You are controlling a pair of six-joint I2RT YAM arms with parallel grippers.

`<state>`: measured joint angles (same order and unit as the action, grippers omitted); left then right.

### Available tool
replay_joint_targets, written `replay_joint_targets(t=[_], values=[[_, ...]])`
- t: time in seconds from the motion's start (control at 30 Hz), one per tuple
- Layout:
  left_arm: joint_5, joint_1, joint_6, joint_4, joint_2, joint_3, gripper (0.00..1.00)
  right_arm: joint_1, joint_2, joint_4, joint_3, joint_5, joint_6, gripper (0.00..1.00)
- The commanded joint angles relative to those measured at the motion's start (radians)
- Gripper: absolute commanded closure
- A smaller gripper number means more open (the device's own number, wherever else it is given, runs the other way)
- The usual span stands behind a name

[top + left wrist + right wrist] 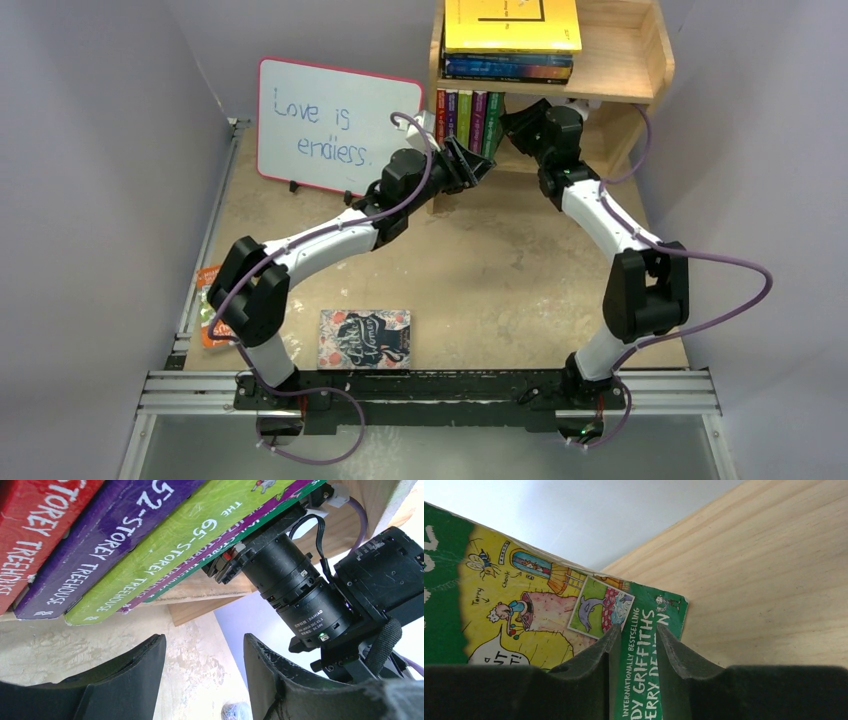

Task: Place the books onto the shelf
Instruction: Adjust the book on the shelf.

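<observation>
The wooden shelf [640, 60] stands at the back right. On its top tier lies a stack of books with a yellow one [512, 22] uppermost. Several books stand in the lower tier [468, 120]: red [35, 535], purple [100, 540], lime green [175, 545]. At the row's right end my right gripper [638, 630] is nearly shut at the cover of a dark green book [644, 680], beside the shelf's wooden panel [764, 580]. My left gripper [205, 645] hangs open and empty just in front of the row's spines. A floral book [364, 338] and an orange book [208, 300] lie on the table.
A pink-edged whiteboard [330, 125] leans at the back left, next to the shelf. The right arm's wrist [300, 590] is close to my left fingers, and the two arms meet in front of the lower tier.
</observation>
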<state>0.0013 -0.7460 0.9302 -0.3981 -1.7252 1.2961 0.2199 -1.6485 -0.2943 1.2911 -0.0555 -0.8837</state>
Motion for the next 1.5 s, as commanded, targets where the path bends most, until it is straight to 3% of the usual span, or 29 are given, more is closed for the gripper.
replay_joint_targets(t=[0.0, 0.27, 0.47, 0.67, 1.27, 1.47], values=[[0.016, 0.014, -0.02, -0.051, 0.057, -0.004, 0.42, 0.032, -0.045, 0.067, 0.09, 0.114, 0.036, 0.64], [0.017, 0.024, -0.02, -0.044, 0.097, -0.044, 0.42, 0.033, -0.128, 0.007, 0.138, 0.269, -0.017, 0.6], [0.003, 0.029, -0.031, -0.029, 0.13, -0.06, 0.42, 0.032, -0.074, 0.028, 0.113, 0.162, 0.032, 0.6], [0.002, 0.03, -0.032, -0.021, 0.138, -0.067, 0.42, 0.033, 0.04, 0.042, 0.056, 0.062, 0.041, 0.54], [-0.032, 0.046, -0.035, 0.004, 0.169, -0.093, 0.42, 0.032, 0.208, -0.142, -0.127, -0.001, 0.078, 0.46], [-0.036, 0.053, -0.043, 0.028, 0.184, -0.093, 0.42, 0.033, 0.258, -0.117, -0.152, -0.065, 0.112, 0.46]])
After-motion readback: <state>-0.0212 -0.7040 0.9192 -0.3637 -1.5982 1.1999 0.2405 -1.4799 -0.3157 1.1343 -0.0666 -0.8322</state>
